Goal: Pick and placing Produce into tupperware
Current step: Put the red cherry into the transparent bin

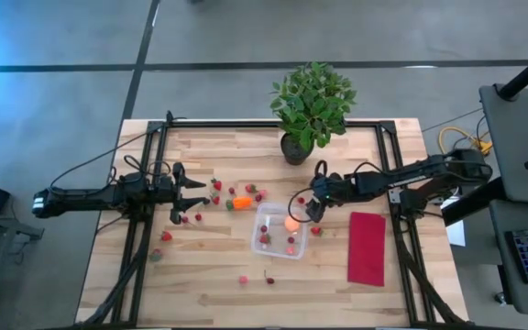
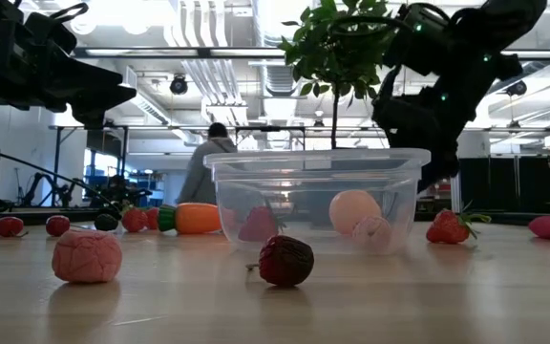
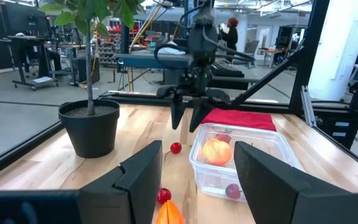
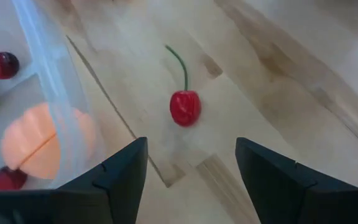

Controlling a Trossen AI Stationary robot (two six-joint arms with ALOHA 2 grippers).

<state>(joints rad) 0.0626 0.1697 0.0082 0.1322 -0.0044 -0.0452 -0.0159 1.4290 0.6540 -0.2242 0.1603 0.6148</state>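
Observation:
The clear tupperware (image 1: 278,231) stands mid-table and holds the round orange-pink fruit (image 1: 291,223) and a few small red pieces. My right gripper (image 1: 308,207) hovers open and empty over the tupperware's far right corner; its wrist view shows a red cherry-like piece with a green stem (image 4: 185,107) lying on the wood beside the tupperware wall (image 4: 48,106). My left gripper (image 1: 191,194) is open and empty, level above the table at the left. The orange-red piece with a green top (image 1: 241,203) lies between the left gripper and the tupperware. Small red pieces (image 1: 215,186) are scattered on the table.
A potted plant (image 1: 310,110) stands at the far edge. A magenta cloth (image 1: 367,247) lies flat to the right of the tupperware. More small pieces lie near the front (image 2: 285,260), along with a pink lump (image 2: 86,256). A person (image 2: 213,167) stands in the room behind.

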